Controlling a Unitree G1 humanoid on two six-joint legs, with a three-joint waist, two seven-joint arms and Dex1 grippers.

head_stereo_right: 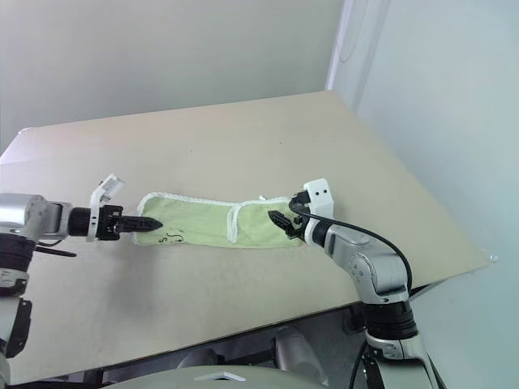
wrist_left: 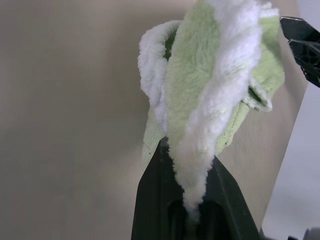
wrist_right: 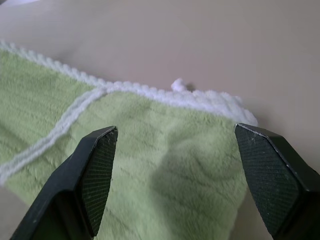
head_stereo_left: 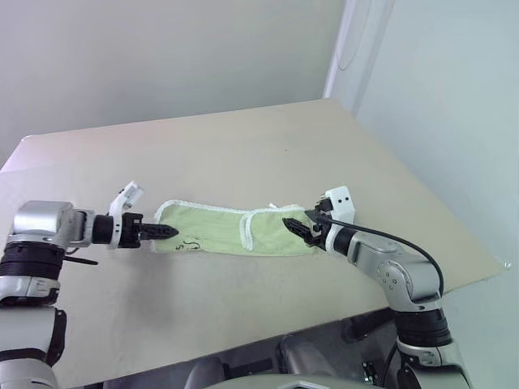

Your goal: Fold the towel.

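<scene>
We count one towel [head_stereo_left: 231,229], one table [head_stereo_left: 243,146] and two grippers. The towel is lime-green cloth with white stitched edging, stretched in a long narrow band across the lower middle of the left eye frame, running from centre left to centre right. One small dark printed mark [head_stereo_left: 190,244] sits near its left end, and one white stitched seam crosses it right of centre.

The left gripper [head_stereo_left: 166,232], at the left of the frame, is clenched on the towel's left end. In the left wrist view the white edging [wrist_left: 210,125] is pinched between the two black fingers [wrist_left: 155,200], and the cloth bunches beyond them, lifted off the table.

The right gripper [head_stereo_left: 296,228], right of centre in the frame, stands with its fingers spread apart over the towel's right end. In the right wrist view the two finger pads [wrist_right: 97,170] are well apart with green cloth between and beneath them; we see no grip there. One small white tag loop [wrist_right: 178,84] projects from the edging beyond them.

The table is a single plain beige surface, bare apart from the towel. Behind it, across the top of the frame, stands a pale wall [head_stereo_left: 162,57], meeting a second wall at a corner in the upper right.
</scene>
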